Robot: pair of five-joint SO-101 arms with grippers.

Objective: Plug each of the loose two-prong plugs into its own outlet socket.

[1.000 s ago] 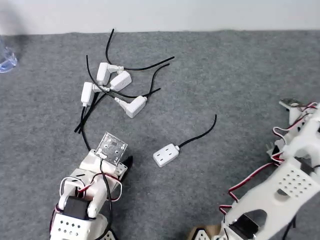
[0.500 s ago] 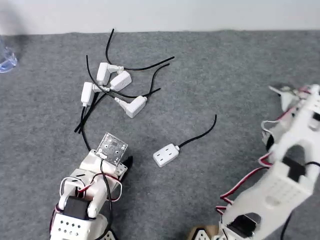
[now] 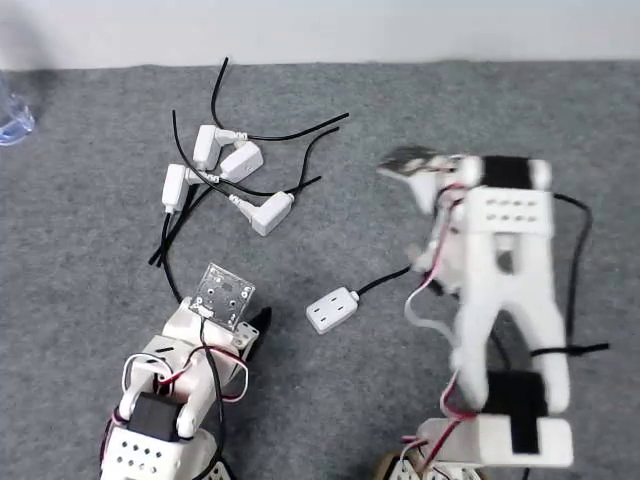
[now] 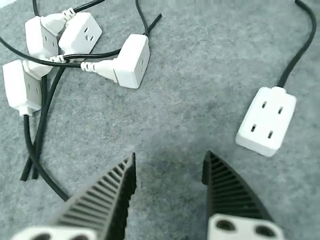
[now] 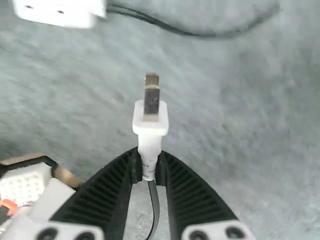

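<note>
Grey felt table (image 3: pixel 520 110). White plugs and sockets tangled on black cords (image 3: pixel 228 170), far side, left. Right gripper (image 5: pixel 148 162), fingers narrow, pinching two-prong plug (image 5: pixel 150 117) by its base. Left gripper (image 4: pixel 170 172), fingers wide, empty. Outlet socket (image 3: pixel 332 309), lying between the arms.

Bare robot test bench: grey felt mat (image 3: pixel 420 100) against white wall (image 3: pixel 400 30).

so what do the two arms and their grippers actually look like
The left arm and right arm are white printed plastic with black servo blocks and loose red, white and black wires looping along them. Each has a panel of small round holes. The left gripper and right gripper have black, ribbed, wedge-shaped fingers on white mounts.
</note>
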